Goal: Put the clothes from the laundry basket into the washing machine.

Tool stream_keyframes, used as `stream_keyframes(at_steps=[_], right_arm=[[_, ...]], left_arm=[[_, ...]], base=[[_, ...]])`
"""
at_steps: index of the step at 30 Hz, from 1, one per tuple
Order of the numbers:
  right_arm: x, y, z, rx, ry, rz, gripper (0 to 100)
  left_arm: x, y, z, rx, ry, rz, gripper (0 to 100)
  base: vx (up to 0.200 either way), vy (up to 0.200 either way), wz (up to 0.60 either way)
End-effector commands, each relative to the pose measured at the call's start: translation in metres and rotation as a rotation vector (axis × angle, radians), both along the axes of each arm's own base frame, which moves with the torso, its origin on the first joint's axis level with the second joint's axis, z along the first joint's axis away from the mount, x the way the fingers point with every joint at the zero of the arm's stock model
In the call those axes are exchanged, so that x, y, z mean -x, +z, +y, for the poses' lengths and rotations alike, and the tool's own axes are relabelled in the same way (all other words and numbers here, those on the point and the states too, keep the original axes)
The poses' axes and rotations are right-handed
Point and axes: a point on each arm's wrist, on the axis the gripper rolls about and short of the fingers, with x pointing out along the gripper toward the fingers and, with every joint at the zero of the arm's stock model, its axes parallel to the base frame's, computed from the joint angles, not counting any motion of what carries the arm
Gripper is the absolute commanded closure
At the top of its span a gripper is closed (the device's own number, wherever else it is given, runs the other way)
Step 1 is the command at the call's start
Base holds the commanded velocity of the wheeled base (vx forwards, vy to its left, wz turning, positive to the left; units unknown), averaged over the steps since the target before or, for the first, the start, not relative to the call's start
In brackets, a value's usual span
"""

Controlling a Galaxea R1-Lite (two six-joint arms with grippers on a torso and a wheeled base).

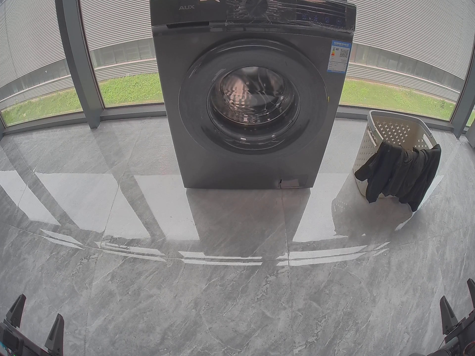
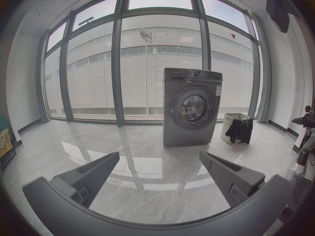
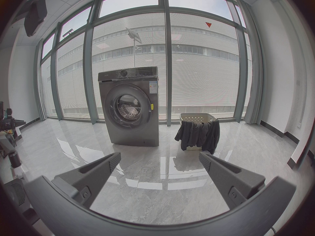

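A grey front-loading washing machine (image 1: pixel 252 90) stands ahead against the windows, its round door (image 1: pixel 253 102) shut. To its right sits a white perforated laundry basket (image 1: pixel 393 129) with dark clothes (image 1: pixel 401 174) draped over its front rim. My left gripper (image 1: pixel 34 320) is low at the near left, open and holding nothing. My right gripper (image 1: pixel 457 305) is low at the near right, also open and holding nothing. Both wrist views show the washing machine (image 2: pixel 192 110) (image 3: pixel 129 105), the basket (image 2: pixel 229 123) (image 3: pixel 197 118) and the clothes (image 2: pixel 241 130) (image 3: pixel 198 135) far beyond the open fingers.
Glossy grey tiled floor (image 1: pixel 222 273) stretches between me and the machine. Tall windows with dark frames (image 1: pixel 74 50) line the back wall. My other arm is at the side of each wrist view.
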Motion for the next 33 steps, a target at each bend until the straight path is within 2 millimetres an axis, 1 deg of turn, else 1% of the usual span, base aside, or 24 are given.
stream_keyframes(at_steps=[1, 33], right_arm=[[-0.0002, -0.0052, 0.0000, 0.001, 0.002, 0.003, 0], [-0.0003, -0.0052, 0.0000, 0.001, 0.002, 0.005, 0]], left_arm=[[0.0000, -0.0052, 0.0000, 0.000, -0.001, -0.001, 0], [0.0000, -0.0052, 0.0000, 0.009, 0.002, -0.001, 0]], base=[[0.200, 0.000, 0.00], [0.200, 0.000, 0.00]])
